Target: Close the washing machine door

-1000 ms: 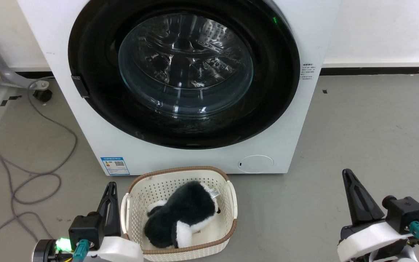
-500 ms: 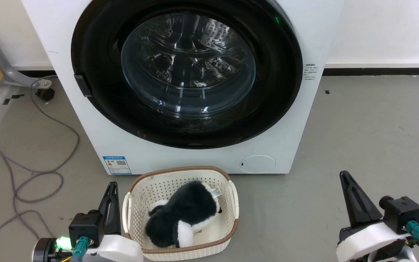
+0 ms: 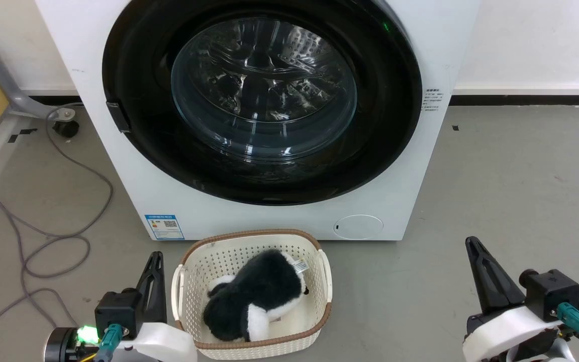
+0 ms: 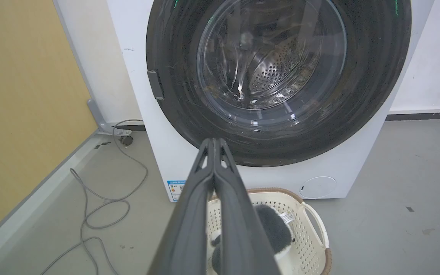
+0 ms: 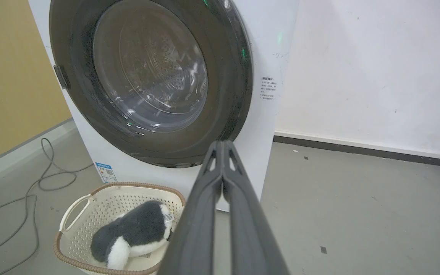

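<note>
The washing machine (image 3: 249, 213) is a big white box ahead of me. Its door (image 3: 390, 130), glossy black rim around a clear glass bowl, lies flat against the front, with the steel drum visible through the glass. The door (image 4: 372, 95) also faces the left wrist view, and in the right wrist view it (image 5: 227, 99) looks flush too. My left gripper (image 3: 155, 257) is shut at the lower left, beside the basket, holding nothing. At the lower right my right gripper (image 3: 470, 243) is shut and empty. Both are well short of the machine.
A cream basket (image 3: 319, 322) with a black-and-white plush toy (image 3: 254, 301) stands on the floor just before the machine. A grey cable (image 3: 63, 241) loops on the floor at left, near a yellow panel (image 4: 21, 95). Bare grey floor (image 3: 510, 181) stretches to the right.
The whole head picture has slid a little to the right, so the camera has moved. The door stays flat on the machine; both grippers stay shut.
</note>
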Controlling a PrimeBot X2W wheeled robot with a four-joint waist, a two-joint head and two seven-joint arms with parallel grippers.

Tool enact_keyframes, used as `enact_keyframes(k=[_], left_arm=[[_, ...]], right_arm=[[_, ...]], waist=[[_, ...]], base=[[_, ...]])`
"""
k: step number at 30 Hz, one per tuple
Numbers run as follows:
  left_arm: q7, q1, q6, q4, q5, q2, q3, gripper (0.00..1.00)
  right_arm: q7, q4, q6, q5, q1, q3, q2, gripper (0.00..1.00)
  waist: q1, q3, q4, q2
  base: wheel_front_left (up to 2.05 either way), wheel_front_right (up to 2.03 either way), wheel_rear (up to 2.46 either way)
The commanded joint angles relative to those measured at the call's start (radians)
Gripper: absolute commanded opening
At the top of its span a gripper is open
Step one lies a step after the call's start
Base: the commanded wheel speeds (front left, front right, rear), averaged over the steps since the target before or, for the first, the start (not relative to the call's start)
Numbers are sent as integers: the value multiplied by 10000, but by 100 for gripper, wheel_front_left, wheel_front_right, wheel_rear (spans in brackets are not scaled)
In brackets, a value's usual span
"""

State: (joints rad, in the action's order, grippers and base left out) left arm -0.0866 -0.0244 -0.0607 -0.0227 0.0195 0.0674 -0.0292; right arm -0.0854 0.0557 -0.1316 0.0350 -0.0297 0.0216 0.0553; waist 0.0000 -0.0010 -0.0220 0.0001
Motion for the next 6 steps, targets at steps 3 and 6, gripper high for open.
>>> enact_keyframes(k=[3, 6], left_arm=[[111, 151, 97, 58, -77, -48, 47, 0], [173, 158, 138, 72, -87, -58, 67, 0]], right_arm=[[95, -114, 6, -61, 165, -38, -36, 0], [157, -150, 6, -84, 176, -52, -37, 0]], waist=[[0, 1, 17, -1], [0, 1, 34, -1]], base=[[0, 0, 0], [0, 0, 0]])
